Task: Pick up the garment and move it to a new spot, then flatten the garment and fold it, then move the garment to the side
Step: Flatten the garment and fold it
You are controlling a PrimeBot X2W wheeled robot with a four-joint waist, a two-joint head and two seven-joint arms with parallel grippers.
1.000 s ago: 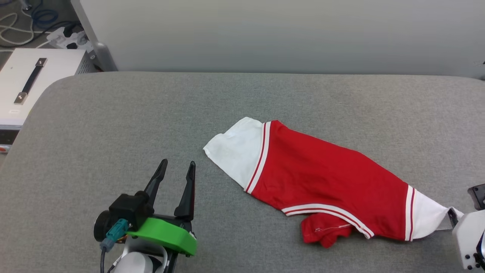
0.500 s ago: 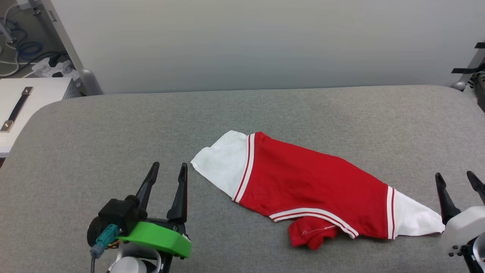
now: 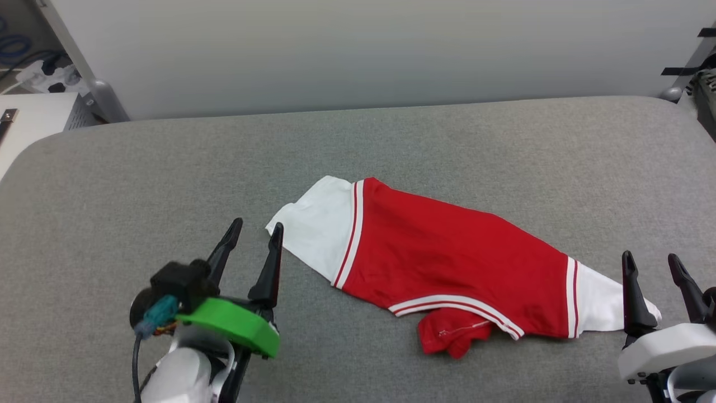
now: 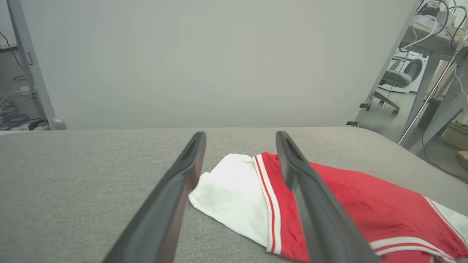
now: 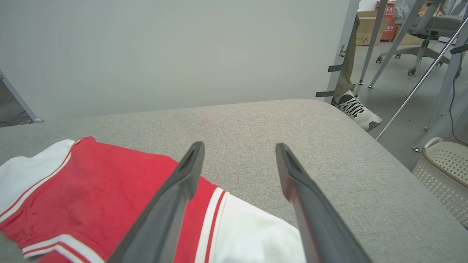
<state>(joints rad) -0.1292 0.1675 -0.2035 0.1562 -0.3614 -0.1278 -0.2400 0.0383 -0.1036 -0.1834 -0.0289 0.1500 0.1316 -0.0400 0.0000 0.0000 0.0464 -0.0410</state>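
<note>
The garment (image 3: 447,263), a red jersey with white sleeves and striped trim, lies loosely folded across the middle of the grey table (image 3: 168,157), running from upper left to lower right. My left gripper (image 3: 256,229) stands open beside its white left sleeve (image 4: 230,193), nothing between the fingers. My right gripper (image 3: 649,260) is open at the tip of the white right sleeve (image 5: 252,233), holding nothing. A small red bunch (image 3: 447,336) of fabric pokes out below the striped hem.
A pale wall panel (image 3: 358,50) stands behind the table. A white case (image 3: 33,117) sits off the table's left end. A person's shoe (image 5: 356,109) and a beige basket (image 5: 444,171) are on the floor past the right end.
The head camera has turned, shifting the whole scene left. My right gripper has come off the white right sleeve and risen into view, open. The left gripper stays open beside the left sleeve.
</note>
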